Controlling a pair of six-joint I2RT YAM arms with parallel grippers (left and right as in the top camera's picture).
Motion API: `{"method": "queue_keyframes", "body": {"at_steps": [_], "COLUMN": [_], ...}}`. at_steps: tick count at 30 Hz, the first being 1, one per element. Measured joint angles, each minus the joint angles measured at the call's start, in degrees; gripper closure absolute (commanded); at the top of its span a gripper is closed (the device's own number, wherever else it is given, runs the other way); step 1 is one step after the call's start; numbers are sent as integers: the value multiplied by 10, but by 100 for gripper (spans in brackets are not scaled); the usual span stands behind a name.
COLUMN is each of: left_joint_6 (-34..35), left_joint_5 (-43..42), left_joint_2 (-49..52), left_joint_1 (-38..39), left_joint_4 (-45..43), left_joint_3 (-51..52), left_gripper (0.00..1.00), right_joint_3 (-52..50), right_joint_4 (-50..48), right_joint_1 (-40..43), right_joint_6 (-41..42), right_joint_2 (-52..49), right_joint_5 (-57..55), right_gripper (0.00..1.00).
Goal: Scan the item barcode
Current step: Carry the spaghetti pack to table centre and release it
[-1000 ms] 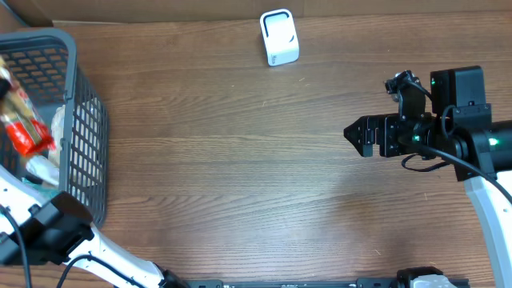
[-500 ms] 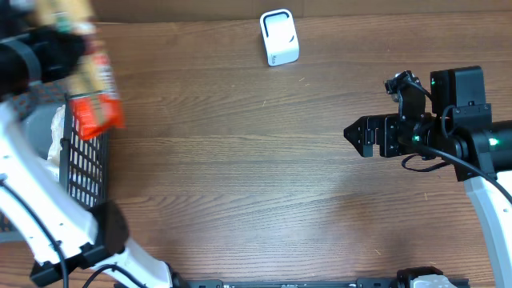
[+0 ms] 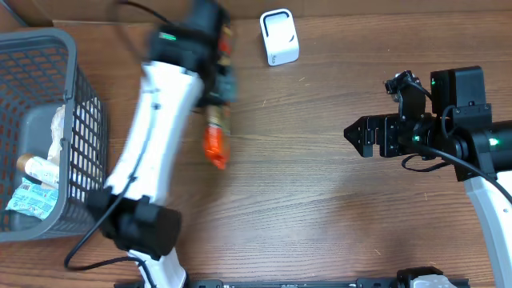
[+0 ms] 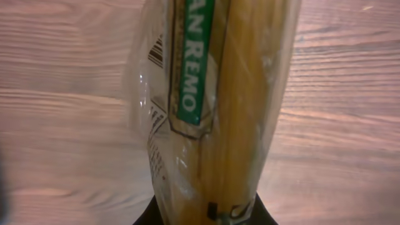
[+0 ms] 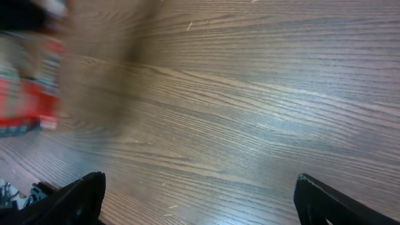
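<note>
A long clear packet of spaghetti (image 3: 214, 138) with a red end hangs over the table, left of centre, blurred by motion. My left gripper (image 3: 218, 76) is shut on its middle. In the left wrist view the packet (image 4: 219, 106) fills the middle, green label upward, and printed barcode lines (image 4: 156, 55) show on its left side, with my left gripper (image 4: 206, 215) clamped at the bottom. The white scanner (image 3: 278, 38) stands at the far edge, right of the packet. My right gripper (image 3: 358, 136) is open at the right, holding nothing. In its view (image 5: 200, 206) the packet (image 5: 31, 87) is a blur at far left.
A grey mesh basket (image 3: 80, 120) stands at the table's left edge with several packaged items (image 3: 32, 188) inside. The left arm (image 3: 152, 152) slants across the table from the front edge. A cardboard wall runs along the back.
The left arm has lifted the packet out of the basket and swung it right, to just left of the scanner. The right arm has not moved.
</note>
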State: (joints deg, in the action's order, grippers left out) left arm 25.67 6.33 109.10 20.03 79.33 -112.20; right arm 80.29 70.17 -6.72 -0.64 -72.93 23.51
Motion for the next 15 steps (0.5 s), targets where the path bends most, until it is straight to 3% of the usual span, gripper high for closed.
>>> {"method": "queue_keyframes", "body": {"at_steps": [5, 11, 13, 15], "left_joint_6": [80, 116, 120, 123], "left_joint_5": [23, 34, 34, 34], "left_joint_2": [3, 5, 5, 5], "left_joint_1": [75, 104, 106, 106], "left_joint_4": [-129, -274, -307, -329], "left_joint_3": [156, 282, 307, 323], "left_gripper": [96, 94, 71, 58], "right_joint_3": [0, 0, 0, 0], "right_joint_4": [0, 0, 0, 0], "right_joint_1": [0, 0, 0, 0], "right_joint_6": [-1, 0, 0, 0], "right_joint_2": [0, 0, 0, 0], "right_joint_5": [0, 0, 0, 0], "right_gripper": [3, 3, 3, 3]}}
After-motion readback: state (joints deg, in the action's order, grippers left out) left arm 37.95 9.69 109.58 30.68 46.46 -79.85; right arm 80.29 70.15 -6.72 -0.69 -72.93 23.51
